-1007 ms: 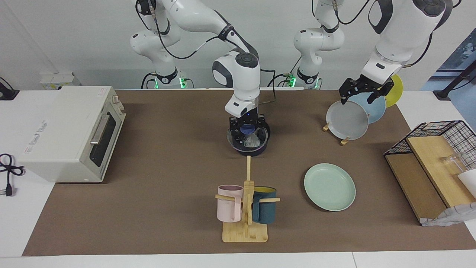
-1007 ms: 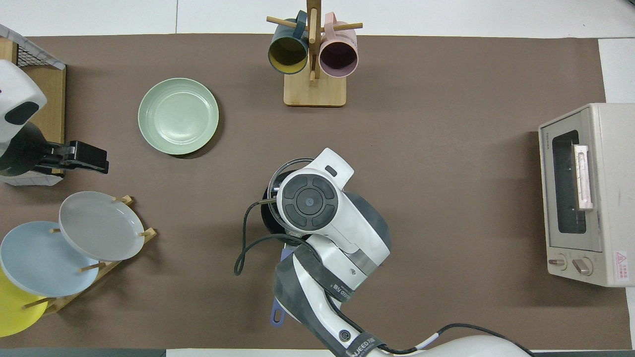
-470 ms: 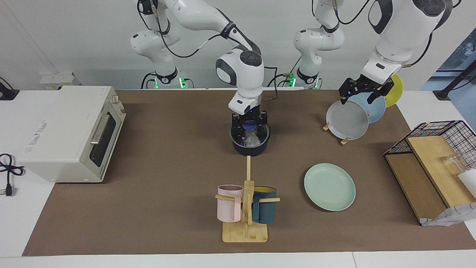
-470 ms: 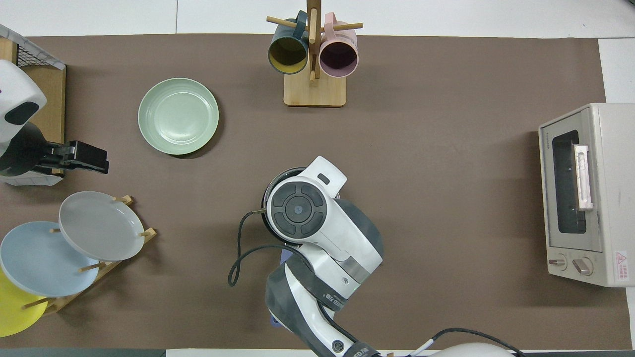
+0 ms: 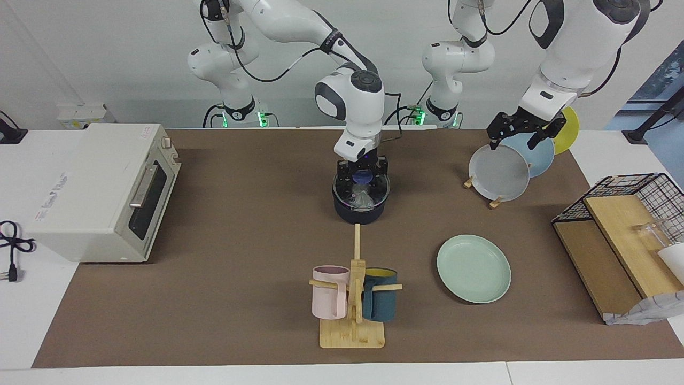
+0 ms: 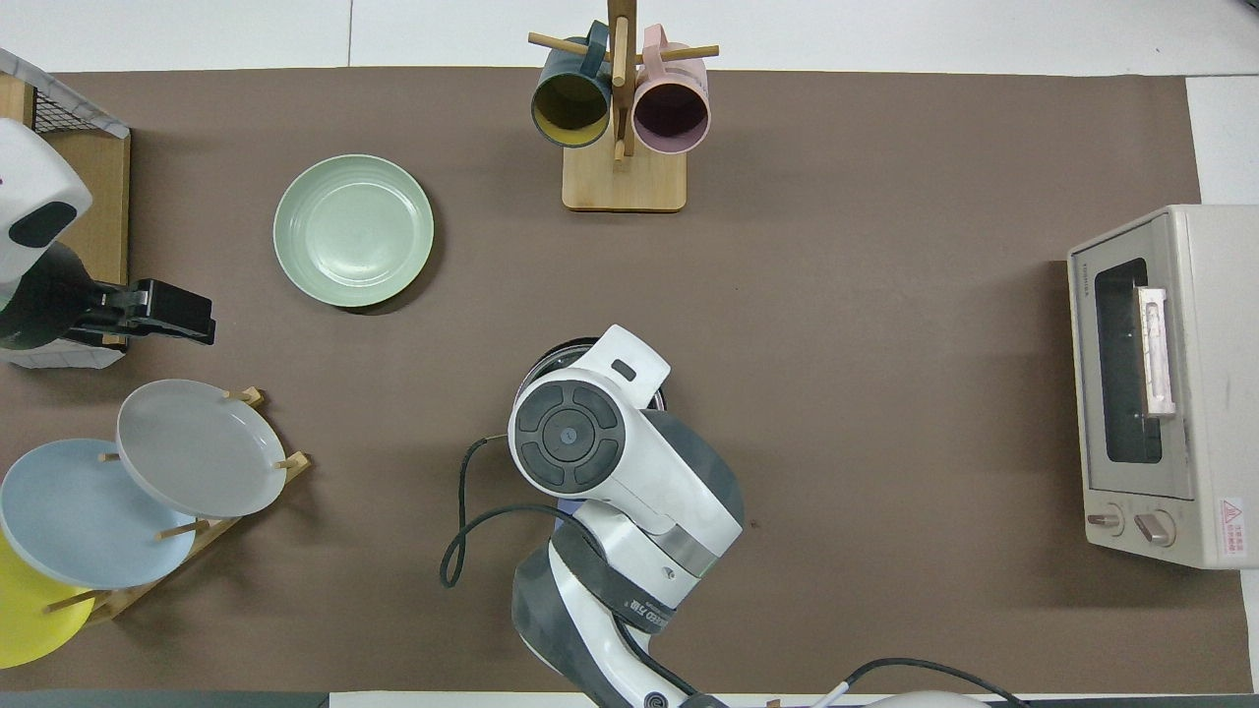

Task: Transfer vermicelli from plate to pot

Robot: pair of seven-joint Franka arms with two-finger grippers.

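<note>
The dark navy pot (image 5: 359, 214) stands mid-table with the pale vermicelli (image 5: 362, 200) lying inside it. My right gripper (image 5: 362, 175) holds a clear glass lid just above the pot, over the rim nearer the robots. In the overhead view the right arm covers nearly all of the pot (image 6: 557, 353), and the vermicelli is hidden there. The mint-green plate (image 5: 473, 268) is empty and lies farther from the robots, toward the left arm's end; it also shows in the overhead view (image 6: 353, 230). My left gripper (image 5: 514, 140) waits open over the plate rack.
A rack holds a grey plate (image 5: 499, 172), a light-blue plate (image 5: 539, 155) and a yellow plate (image 5: 567, 128). A wooden mug tree (image 5: 352, 299) carries a pink mug and a teal mug. A toaster oven (image 5: 101, 190) and a wire basket (image 5: 630, 235) stand at the table's ends.
My right gripper has drawn back toward the robots. The vermicelli stays in the pot. The left arm has not moved.
</note>
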